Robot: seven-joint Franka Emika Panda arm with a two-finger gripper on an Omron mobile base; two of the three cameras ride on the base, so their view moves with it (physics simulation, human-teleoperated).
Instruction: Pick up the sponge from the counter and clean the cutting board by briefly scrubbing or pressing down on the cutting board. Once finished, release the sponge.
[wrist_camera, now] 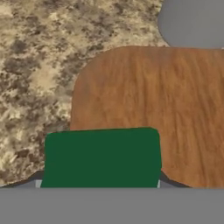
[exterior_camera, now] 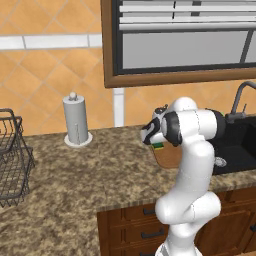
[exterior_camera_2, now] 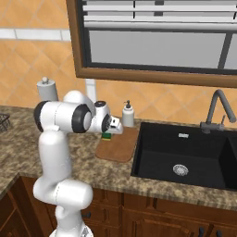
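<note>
Sponge first: the small rectangular block with a green top over a yellow base (wrist_camera: 101, 157) sits right at the jaws, which look closed on it from either side, and it hangs over the left edge of the flat reddish-brown wooden cutting board (wrist_camera: 153, 109) with rounded corners. From where I stand it seems close above the wood; whether it touches I cannot tell.

Trouble could come from position. The sponge overlaps the board's edge, part of it above the speckled brown-and-beige granite desk (wrist_camera: 39, 65), so a press straight down might land half off the wood, or a scrub could nudge the board. Letting go here might drop the sponge on the rim.

From the hand, the grain and that overlap are plain. The right base view adds the white soap dispenser (exterior_camera_2: 127, 115) just behind the board and the black sink basin (exterior_camera_2: 185, 155) beside it. The left base view shows the grey paper-towel holder (exterior_camera: 76, 121) and a dark wire basket (exterior_camera: 12, 155), well apart.
</note>
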